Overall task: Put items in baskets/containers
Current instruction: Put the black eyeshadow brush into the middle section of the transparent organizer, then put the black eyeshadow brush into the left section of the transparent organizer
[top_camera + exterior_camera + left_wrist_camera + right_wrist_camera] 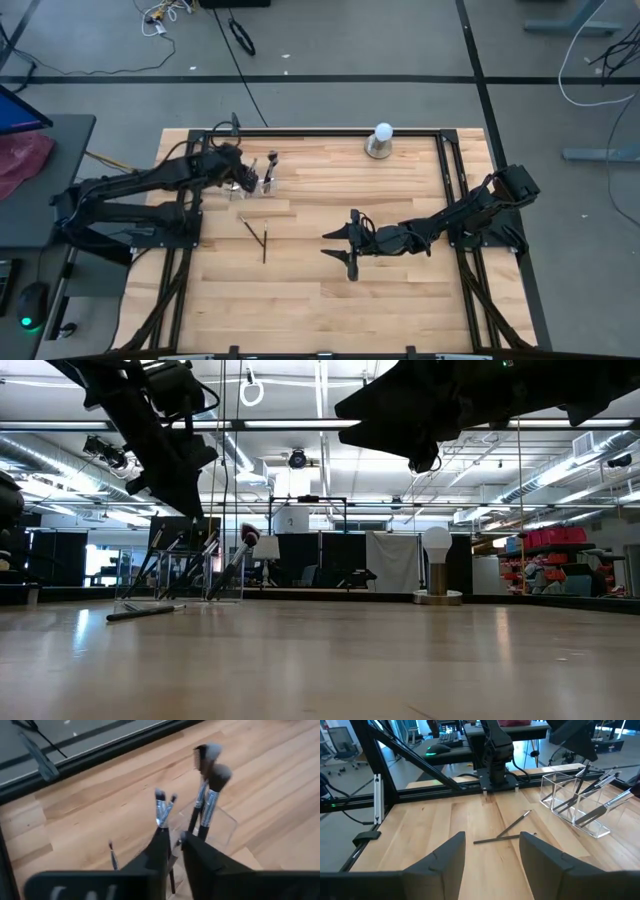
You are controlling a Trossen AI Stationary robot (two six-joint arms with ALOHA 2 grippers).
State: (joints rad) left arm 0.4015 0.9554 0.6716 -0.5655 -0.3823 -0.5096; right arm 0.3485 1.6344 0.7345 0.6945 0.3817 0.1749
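The clear holder [258, 182] stands at the table's far left with several brushes leaning in it, bristles up; it also shows in the low view [180, 575] and the right wrist view [575, 802]. My left gripper [240, 180] hangs over it, slightly open. Two loose brushes [250, 228] [264, 245] lie crossed on the table in front of the holder, and show in the right wrist view [512, 826]. My right gripper [340, 250] is open and empty above the table's middle, pointing toward the left. My left gripper holds no brush between its two fingers, coming from above and slanting down. A thin brush's silver ferrule and small bristle tip show past the fingertips. Whether the brush's end rests in the holder, I cannot tell.
A white ball on a grey round base [381, 140] stands at the table's far edge, right of the middle. A dark frame [300, 131] borders the wooden top. Bare wood [330, 310] lies at the near side of the table.
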